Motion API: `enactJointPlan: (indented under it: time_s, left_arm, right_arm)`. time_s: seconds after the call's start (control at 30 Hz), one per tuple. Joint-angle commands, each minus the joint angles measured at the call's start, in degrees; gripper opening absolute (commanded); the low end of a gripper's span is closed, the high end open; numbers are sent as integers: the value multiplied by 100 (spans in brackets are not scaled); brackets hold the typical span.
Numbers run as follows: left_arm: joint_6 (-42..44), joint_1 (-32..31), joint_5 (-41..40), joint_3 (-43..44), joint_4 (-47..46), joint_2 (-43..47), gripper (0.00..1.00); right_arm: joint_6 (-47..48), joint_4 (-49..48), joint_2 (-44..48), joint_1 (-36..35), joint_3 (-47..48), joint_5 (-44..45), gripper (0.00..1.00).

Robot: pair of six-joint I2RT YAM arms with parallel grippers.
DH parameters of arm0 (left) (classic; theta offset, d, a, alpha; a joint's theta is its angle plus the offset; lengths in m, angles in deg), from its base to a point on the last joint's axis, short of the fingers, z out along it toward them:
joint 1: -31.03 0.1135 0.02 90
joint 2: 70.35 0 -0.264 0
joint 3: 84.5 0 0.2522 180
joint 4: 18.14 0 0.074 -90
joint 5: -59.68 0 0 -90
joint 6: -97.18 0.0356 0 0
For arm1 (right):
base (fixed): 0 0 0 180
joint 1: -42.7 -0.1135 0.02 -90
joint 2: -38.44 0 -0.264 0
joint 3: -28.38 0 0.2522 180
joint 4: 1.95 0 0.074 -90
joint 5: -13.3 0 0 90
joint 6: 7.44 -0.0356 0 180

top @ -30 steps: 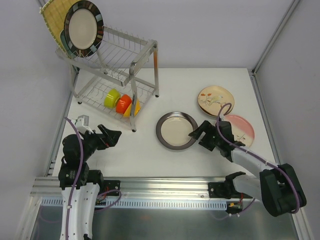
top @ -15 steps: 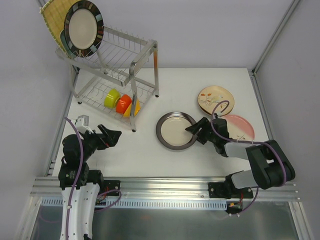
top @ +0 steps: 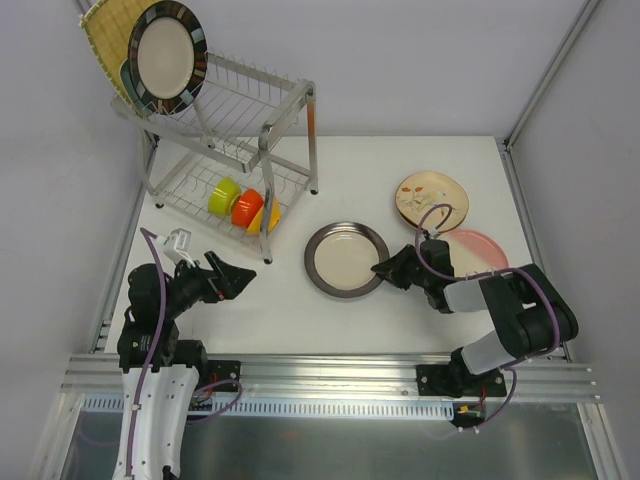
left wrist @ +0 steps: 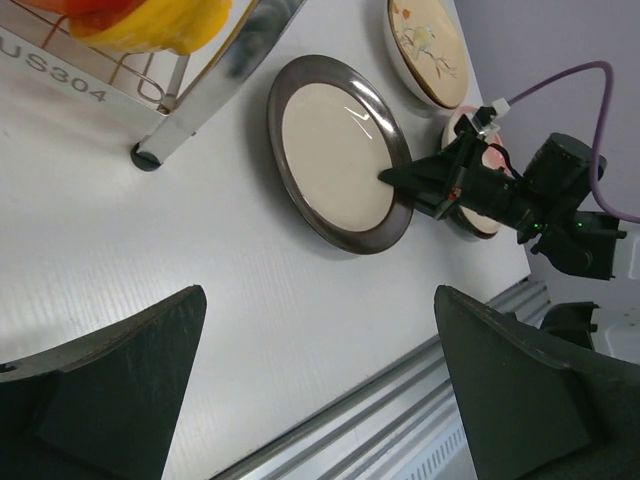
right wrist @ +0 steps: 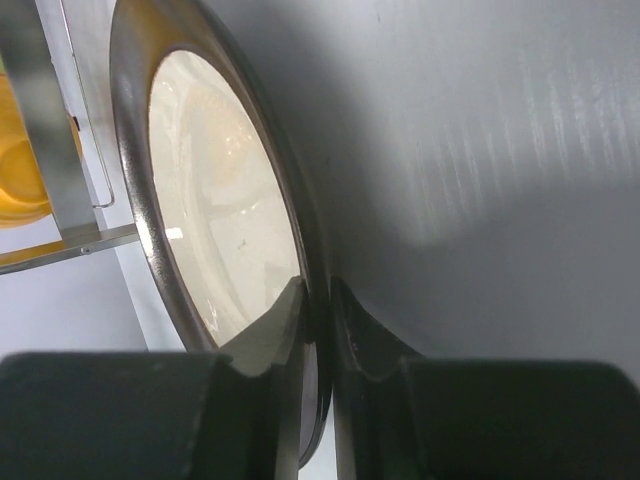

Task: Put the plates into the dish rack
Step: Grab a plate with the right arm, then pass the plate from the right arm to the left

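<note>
Grey walls [top: 400, 60] close in the back and both sides of the room, plain and smooth. Under them lies the white desk [top: 400, 170], flat and a little shiny, filling the middle of the top view. A silver rail [top: 330, 372] runs along the bottom of that view, and both arms are fixed to it.

The dish rack [top: 283, 104] stands on the desk in the upper left of the top view, close to the corner of the walls. It is made of silver wire and tubes and has two levels. At the far left end of its top level, three plates stand on edge. A yellow woven plate [top: 100, 40] is at the back, a teal plate [top: 124, 78] only peeks out, and a black-rimmed plate [top: 167, 55] is in front.

More plates are on the desk. A brown-rimmed plate [top: 346, 260] lies in the middle, near the front leg of the rack. A small stack of cream flower plates [top: 430, 198] sits to the right. A pink plate [top: 485, 250] lies just below them, partly hidden by the right arm.

On the low level of the rack sit a green bowl [top: 224, 195], an orange bowl [top: 246, 207] and a yellow bowl [top: 268, 220], side by side.

The right end effector [top: 383, 268] is pinching the right edge of the brown-rimmed plate. In the right wrist view its fingers [right wrist: 270, 340] sit one on each side of the rim. The left end effector [top: 232, 275] is in the lower left, spread wide over bare desk and holding nothing.
</note>
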Motion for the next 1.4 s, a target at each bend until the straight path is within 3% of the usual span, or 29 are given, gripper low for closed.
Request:
enactJointPlan:
  time_s: [0.0,0.27,0.5,0.63,1.1,1.37]
  left_arm:
    - [-375,-74,580,14,-259,1,99]
    - [-982,-276,493,-144,-681,80,99]
    - [-1456,-837,71,-215,-1042,-42,99]
    - [-1544,-1181,-289,-197,-1200,-253,99]
    - [-1694,-3464,-2354,145,-1798,-1711,99]
    - [-1711,-4283,-3084,515,-2079,-2572,95]
  right_arm:
    - [149,373,226,-29,-158,-30,1]
    - [289,777,1456,-20,-141,-293,1]
    - [632,1690,2932,-20,87,-548,1]
    - [650,1876,3276,-20,158,-759,1]
    - [536,1253,4146,-20,237,-1849,1]
    - [220,647,4367,-12,18,-2157,1]
